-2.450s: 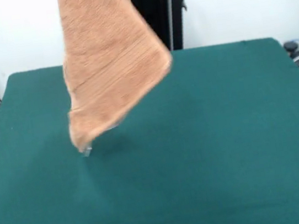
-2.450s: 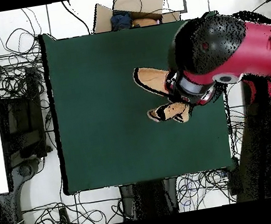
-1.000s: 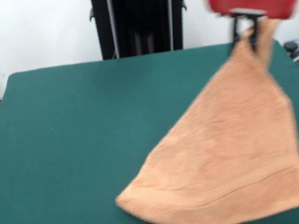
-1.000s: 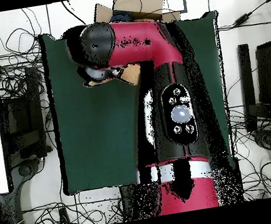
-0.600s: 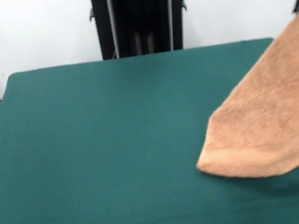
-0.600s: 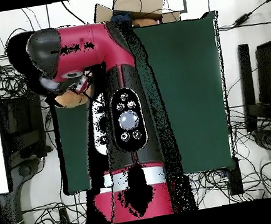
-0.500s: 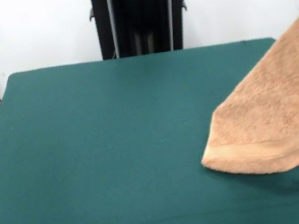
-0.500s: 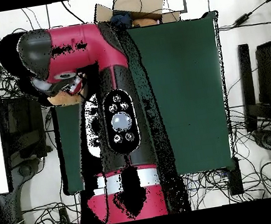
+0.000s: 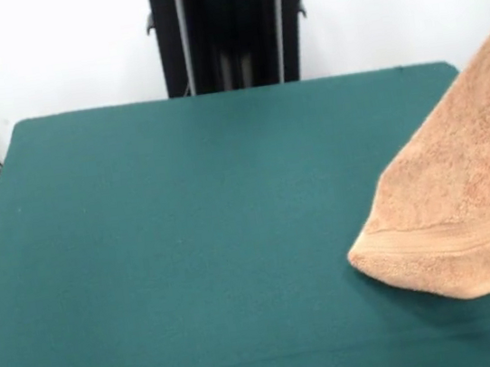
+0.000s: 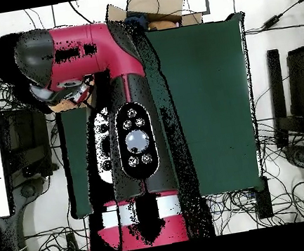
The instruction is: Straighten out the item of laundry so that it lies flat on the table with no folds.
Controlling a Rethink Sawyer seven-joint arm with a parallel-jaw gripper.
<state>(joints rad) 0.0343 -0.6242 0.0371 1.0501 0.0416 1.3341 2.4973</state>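
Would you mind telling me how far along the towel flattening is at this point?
Done: nothing yet. In hand: the orange-tan terry towel hangs slanted off the picture's right edge, its banded lower edge low over the dark green felt table. The gripper is hidden, so the grip cannot be judged. Left: laying the towel flat without folds.

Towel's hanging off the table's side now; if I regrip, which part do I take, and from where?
Probably the towel's banded lower corner, coming in from over the table. It points toward the open felt and looks unobstructed, while the upper part runs out of the front view.
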